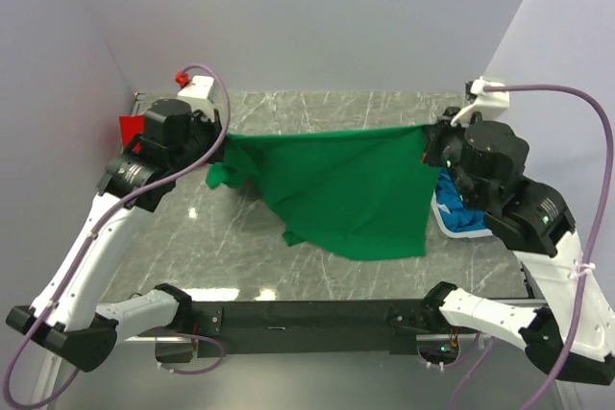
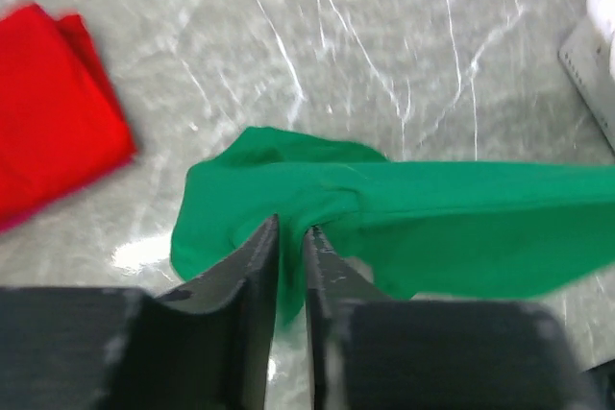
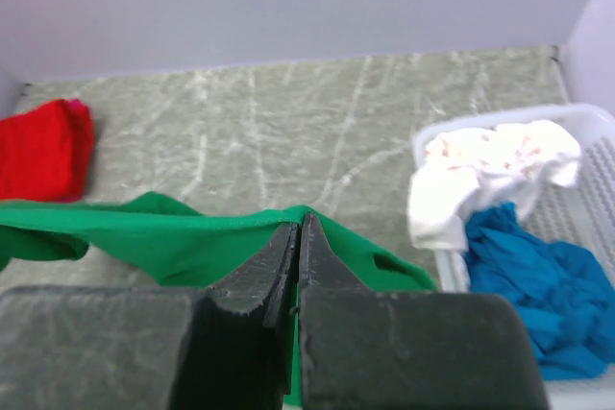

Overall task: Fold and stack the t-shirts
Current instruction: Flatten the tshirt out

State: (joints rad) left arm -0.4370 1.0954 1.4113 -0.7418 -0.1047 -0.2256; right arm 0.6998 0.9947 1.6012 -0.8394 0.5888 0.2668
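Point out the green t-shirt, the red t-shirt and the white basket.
green t-shirt (image 1: 346, 194), top external view, middle of the hanging cloth.
red t-shirt (image 2: 53, 108), left wrist view, centre of the folded cloth.
white basket (image 3: 594, 115), right wrist view, far rim.

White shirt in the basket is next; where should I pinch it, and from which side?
Probably the bunched part of the white shirt that drapes over the basket corner toward the table. Come from above on the table side: that cloth stands raised and hangs outside the rim, while further in it lies against the blue shirt, so a deeper pinch might catch both.
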